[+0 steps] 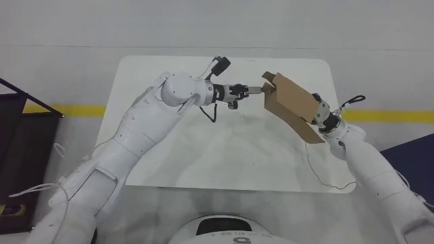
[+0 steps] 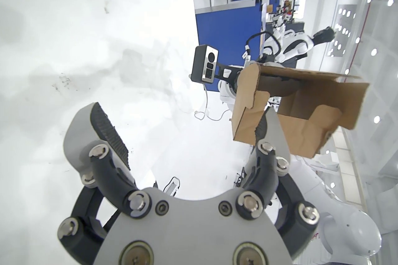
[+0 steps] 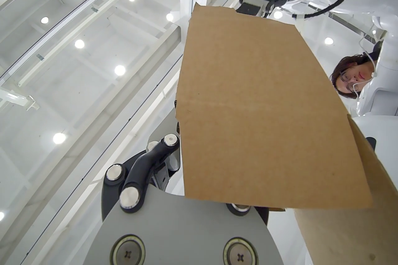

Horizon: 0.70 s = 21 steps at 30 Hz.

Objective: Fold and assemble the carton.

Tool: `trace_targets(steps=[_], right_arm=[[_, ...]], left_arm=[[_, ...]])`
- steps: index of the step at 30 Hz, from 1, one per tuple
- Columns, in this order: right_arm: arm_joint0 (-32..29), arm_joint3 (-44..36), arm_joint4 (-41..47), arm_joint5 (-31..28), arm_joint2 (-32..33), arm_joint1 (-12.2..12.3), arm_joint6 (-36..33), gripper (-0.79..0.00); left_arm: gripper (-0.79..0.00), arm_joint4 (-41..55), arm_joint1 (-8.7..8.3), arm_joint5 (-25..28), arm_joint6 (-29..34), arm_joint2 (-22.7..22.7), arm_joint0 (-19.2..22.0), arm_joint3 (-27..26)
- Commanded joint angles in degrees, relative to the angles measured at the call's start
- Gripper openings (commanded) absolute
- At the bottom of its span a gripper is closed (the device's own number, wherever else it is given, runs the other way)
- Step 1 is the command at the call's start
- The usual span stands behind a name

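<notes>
my left gripper (image 2: 185,114) has its fingers (image 2: 108,135) spread wide with nothing between them. one tip sits right at the edge of an end flap on the carton (image 2: 245,111) (touching or just shy of it, i can't tell). my right gripper (image 1: 321,114) is clamped on the far end, as far as i can judge, since the box hangs tilted above the white table (image 1: 169,81) and nothing else is carrying it.

progress-wise, i'd say roughly halfway. the body is already popped open into a box shape, not flat. the end facing my left fingers is open though: the flaps stick out and i can see straight inside. so what's left is pushing those flaps in and tucking them shut. the end in my right grip is hidden, so no idea if that one's closed.
</notes>
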<state>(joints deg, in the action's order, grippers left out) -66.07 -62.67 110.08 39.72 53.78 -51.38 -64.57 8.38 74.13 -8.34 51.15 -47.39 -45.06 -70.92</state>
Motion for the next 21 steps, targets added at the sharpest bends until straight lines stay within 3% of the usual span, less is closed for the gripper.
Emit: trace_targets(steps=[1, 5, 9, 14, 21], right_arm=[[-0.1, -0.1, 0.7, 0.2, 0.3, 0.1, 0.2, -0.785], [-0.1, -0.1, 0.7, 0.2, 0.3, 0.1, 0.2, -0.785], [-0.1, -0.1, 0.7, 0.2, 0.3, 0.1, 0.2, -0.785], [-0.3, -0.8, 0.9, -0.2, 0.4, 0.0, 1.0, -0.785], [-2.6, -4.2, 1.4, -0.3, 2.3, -0.4, 3.6, -0.785]], left_arm=[[0.000, 0.1, -1.05, -0.3, -0.3, -3.2, -2.1, -1.3], [0.000, -0.8, -3.12, -1.8, 0.2, -8.8, -6.9, -4.3], [0.000, -1.4, -4.38, -3.3, 1.5, -11.6, -11.4, -6.5], [0.000, 0.0, -4.47, -4.0, 2.9, -10.7, -13.8, -8.2], [0.000, 1.7, -3.52, -3.3, 3.8, -7.1, -12.5, -10.0]])
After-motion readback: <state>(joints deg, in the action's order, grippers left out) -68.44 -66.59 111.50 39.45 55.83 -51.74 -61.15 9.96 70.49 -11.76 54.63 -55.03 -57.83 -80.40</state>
